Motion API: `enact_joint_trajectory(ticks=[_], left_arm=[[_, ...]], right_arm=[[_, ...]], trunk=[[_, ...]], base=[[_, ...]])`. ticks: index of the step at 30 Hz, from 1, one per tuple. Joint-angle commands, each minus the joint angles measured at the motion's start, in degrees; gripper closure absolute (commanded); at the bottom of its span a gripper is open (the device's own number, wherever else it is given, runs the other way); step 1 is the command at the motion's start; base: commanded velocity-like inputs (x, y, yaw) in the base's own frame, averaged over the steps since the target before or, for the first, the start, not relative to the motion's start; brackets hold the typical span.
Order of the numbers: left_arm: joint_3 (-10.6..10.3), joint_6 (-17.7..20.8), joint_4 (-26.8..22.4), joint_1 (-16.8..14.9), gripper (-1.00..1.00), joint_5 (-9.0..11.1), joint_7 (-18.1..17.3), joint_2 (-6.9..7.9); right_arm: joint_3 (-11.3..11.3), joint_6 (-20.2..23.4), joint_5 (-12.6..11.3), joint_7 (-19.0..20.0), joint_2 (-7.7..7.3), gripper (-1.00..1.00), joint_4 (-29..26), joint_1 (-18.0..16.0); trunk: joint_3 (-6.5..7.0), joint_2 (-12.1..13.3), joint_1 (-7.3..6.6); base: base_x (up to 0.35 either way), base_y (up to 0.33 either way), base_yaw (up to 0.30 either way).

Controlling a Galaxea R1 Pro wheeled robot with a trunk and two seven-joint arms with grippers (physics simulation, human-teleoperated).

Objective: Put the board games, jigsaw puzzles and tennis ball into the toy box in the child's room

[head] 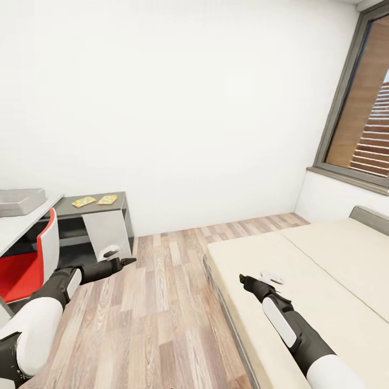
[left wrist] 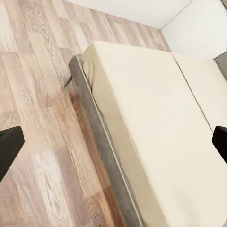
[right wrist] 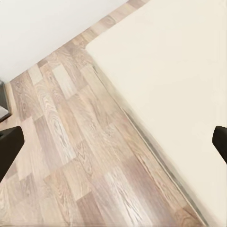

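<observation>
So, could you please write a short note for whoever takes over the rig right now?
Left gripper: open, holding nothing, over the floor.
Right gripper: open, holding nothing, above the bed.
Two jigsaw puzzles lie on the dark cabinet top. The toy box sits on the pale table; its contents cannot be seen.
The visible part of the mattress is bare; board games and tennis ball are unsighted.
Done: cannot confirm anything packed. Left: puzzles at least, then locate the rest.
</observation>
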Motion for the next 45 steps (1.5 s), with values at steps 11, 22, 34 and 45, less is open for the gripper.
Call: enact_joint_trajectory(ticks=[11, 22, 34, 45], left_arm=[[0.47, 0.31, -0.04, -0.07, -1.00, -0.45, -0.40, -0.09], [0.51, 0.33, -0.04, -0.07, -1.00, -0.51, -0.43, -0.10], [0.48, 0.37, -0.04, -0.07, -1.00, -0.38, -0.43, -0.09], [0.53, 0.38, -0.04, -0.07, -1.00, -0.34, -0.54, -0.09]], right_arm=[[0.31, 0.13, -0.43, -0.51, -0.07, -1.00, -0.24, 0.01], [0.42, 0.14, -0.43, -0.51, -0.02, -1.00, -0.24, -0.02], [0.42, 0.13, -0.43, -0.51, -0.01, -1.00, -0.24, -0.03], [0.42, 0.13, -0.43, -0.51, 0.00, -1.00, -0.24, -0.01]], trunk=[[-0.14, -0.14, 0.04], [-0.14, -0.14, 0.04], [-0.14, -0.14, 0.04], [-0.14, -0.14, 0.04]], base=[[-0.011, -0.011, 0.055], [-0.080, -0.064, 0.211], [-0.015, -0.019, 0.055], [-0.027, -0.108, 0.170]])
